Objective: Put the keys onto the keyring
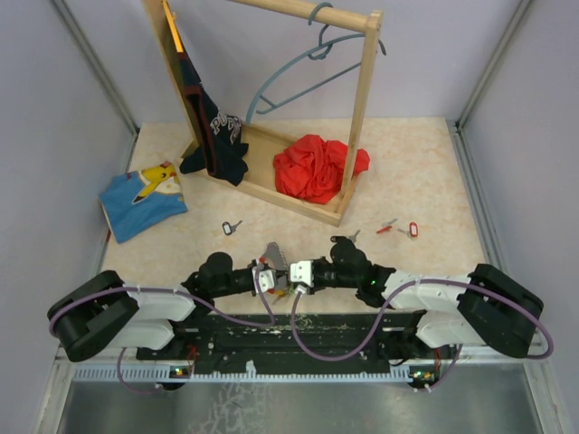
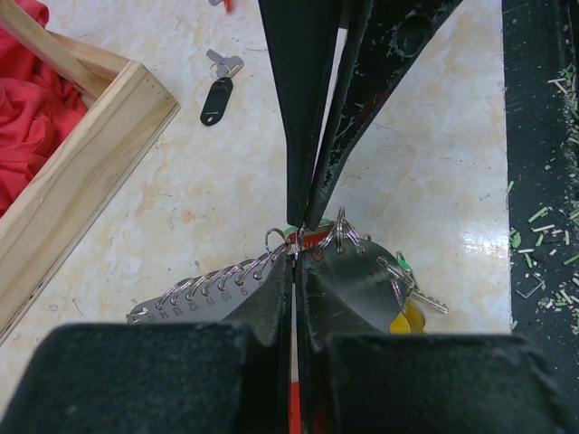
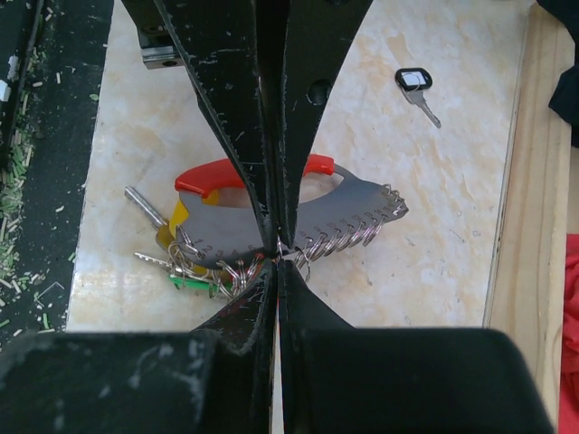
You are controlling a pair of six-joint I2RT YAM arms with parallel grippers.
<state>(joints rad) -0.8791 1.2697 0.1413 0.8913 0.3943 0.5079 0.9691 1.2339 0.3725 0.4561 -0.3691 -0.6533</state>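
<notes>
Keyring look: the keyring point(image 3: 353, 203) is seen as a curved grey plate with a red strap arched over its back. A row of small wire rings is hung along one edge, and small numbers are printed beside the rings.
Keyring place: it is found at lower centre of the top view, between the two arms. It sits in the middle of both wrist views.
Attached bunch: a bunch of keys point(image 3: 154, 260) is gathered at the plate's left end in the right wrist view, with one yellow tab and one green tab. The number of keys in it cannot be told.
Ring count: several rings are covered by the fingers, so no count is given.
Left tool: the left tool point(image 2: 294, 264) is clenched with its tips set at the ring row. Whether a wire is pinched cannot be told.
Right tool: the right tool point(image 3: 275, 262) is likewise clenched. Its tips are met nose to nose with the other's at the same rings.
Loose keys: four are counted on the surface point(image 1: 407, 172).
- One black-headed key point(image 1: 232, 227) is left of centre.
- One black-tagged key is just beyond the right arm.
- One red-headed key point(image 1: 387, 226) is right of centre.
- One red-tagged key point(image 1: 412, 230) lies just beside the red-headed one.
Other things: one wooden rack point(image 1: 362, 108), one hanger point(image 1: 298, 81), one red cloth point(image 1: 317, 167) and one blue shirt point(image 1: 140, 203) are seen in the upper half.
</notes>
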